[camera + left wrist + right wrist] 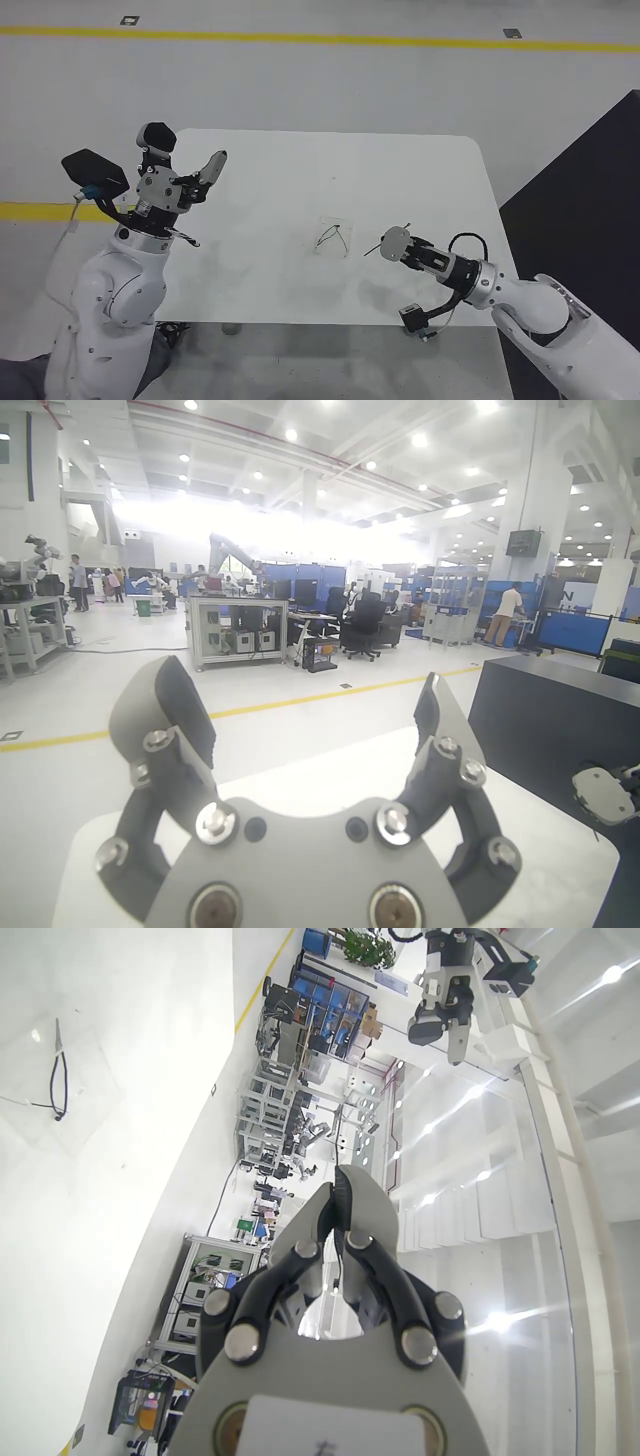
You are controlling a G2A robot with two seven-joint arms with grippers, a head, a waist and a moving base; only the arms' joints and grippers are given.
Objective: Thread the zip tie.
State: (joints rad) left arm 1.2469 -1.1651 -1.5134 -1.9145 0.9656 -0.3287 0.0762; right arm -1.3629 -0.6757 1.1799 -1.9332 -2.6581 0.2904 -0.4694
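My right gripper (395, 243) (336, 1184) hovers over the white table (300, 180) near its front right. It is shut on a thin black zip tie (340, 1263) whose ends stick out past both sides of the fingers (371, 250). A second black tie, bent into a loop (331, 238) (59, 1078), lies on a clear sheet at the table's middle, a little to the left of that gripper. My left gripper (210, 168) (300, 710) is raised above the table's left edge, open and holding nothing; the right wrist view shows this left gripper (442, 1025) far off.
A dark panel (590, 180) (540, 710) stands along the table's right side. A yellow floor line (320, 40) runs behind the table. The right gripper (600, 795) appears small at the edge of the left wrist view.
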